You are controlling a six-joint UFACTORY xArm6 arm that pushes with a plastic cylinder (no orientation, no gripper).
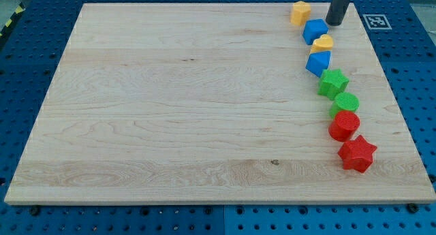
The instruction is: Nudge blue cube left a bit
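big wooden board on a blue pegboard table, blocks strung down the view's right side, red star lowest, blue cube near the top, my tip just right of it, no fingers here, plain rod

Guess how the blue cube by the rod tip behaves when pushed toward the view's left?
Blue cube looks rigid with flat faces, so it probably slides rather than rolls on the wooden board. My tip sits right of it; an off-centre push may spin it. It seems to touch the yellow block, likely dragging that.
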